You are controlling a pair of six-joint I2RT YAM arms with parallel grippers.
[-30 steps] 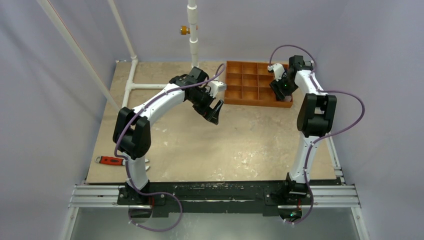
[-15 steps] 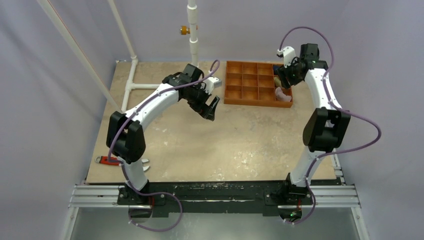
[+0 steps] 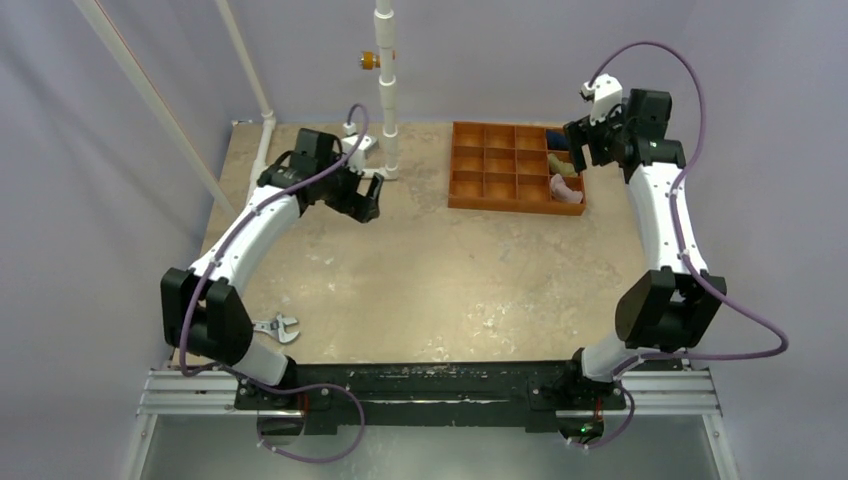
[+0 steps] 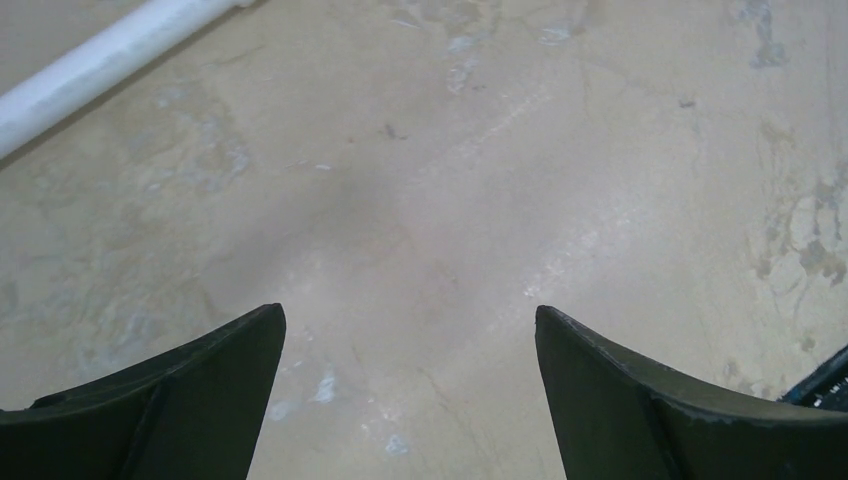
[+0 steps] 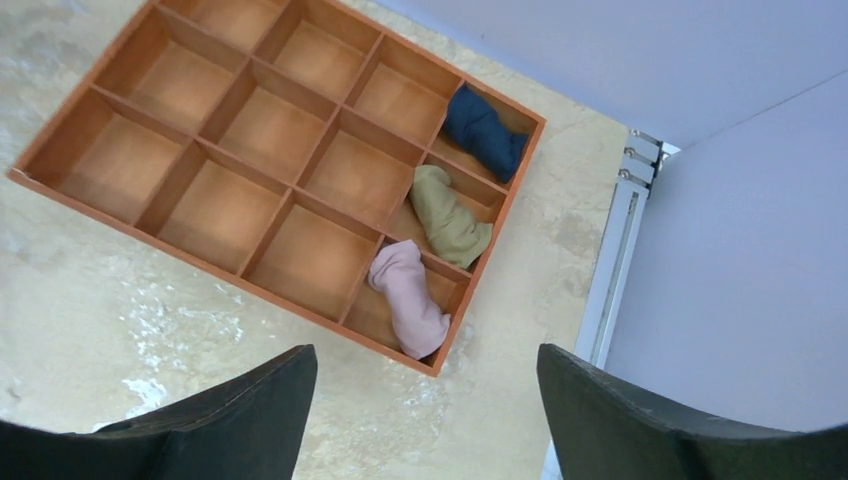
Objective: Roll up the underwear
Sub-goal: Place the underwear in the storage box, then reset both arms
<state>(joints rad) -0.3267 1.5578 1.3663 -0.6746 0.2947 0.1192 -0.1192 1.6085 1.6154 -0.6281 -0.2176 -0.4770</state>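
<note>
underwear (image 5: 410,300): rolled, lying in the tray's (image 5: 215,215) corner cell, mid-frame in the right wrist view; we judge it stowed | right gripper (image 5: 425,352): we see it wide open, empty, hanging above | left gripper (image 4: 408,318): wide open, empty, over the table (image 4: 420,150), still moving

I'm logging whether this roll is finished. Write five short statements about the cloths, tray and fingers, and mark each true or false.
1. The underwear lies rolled up in a corner compartment of the tray. True.
2. The right gripper has its fingers shut on the underwear. False: they are open and hold nothing.
3. The dark blue bundle touches the underwear. False: the olive-tan bundle sits in the compartment between them.
4. The left gripper is open over bare table. True.
5. The wrench lies in the tray. False: it lies on the table near the left arm's base.
</note>
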